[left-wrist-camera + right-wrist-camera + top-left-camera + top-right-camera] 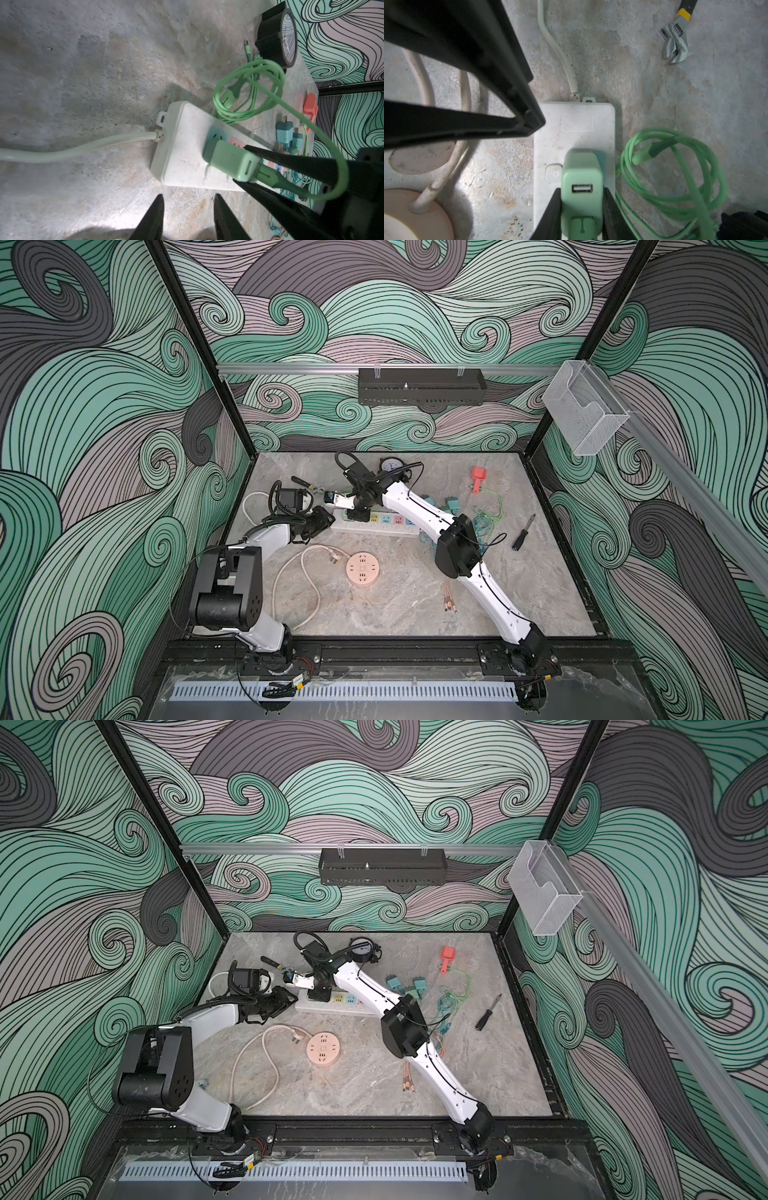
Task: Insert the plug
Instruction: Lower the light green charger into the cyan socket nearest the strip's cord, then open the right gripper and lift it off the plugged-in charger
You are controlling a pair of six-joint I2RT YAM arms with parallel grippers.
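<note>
Plug (580,164) clamped in right gripper (582,190), upright at power strip (577,124) end socket, long axis down into it; left gripper (188,195) part-open, empty, beside strip's cord end.

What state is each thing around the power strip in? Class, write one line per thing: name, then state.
right gripper: shut on the green charger.
left gripper: open, empty.
green charger: standing on the white power strip, over its end socket; seating depth unclear.
white power strip: lying flat, cord attached.
green cable: loosely coiled, one end plugged into the green charger.
round pink socket: flat, nothing plugged in.
</note>
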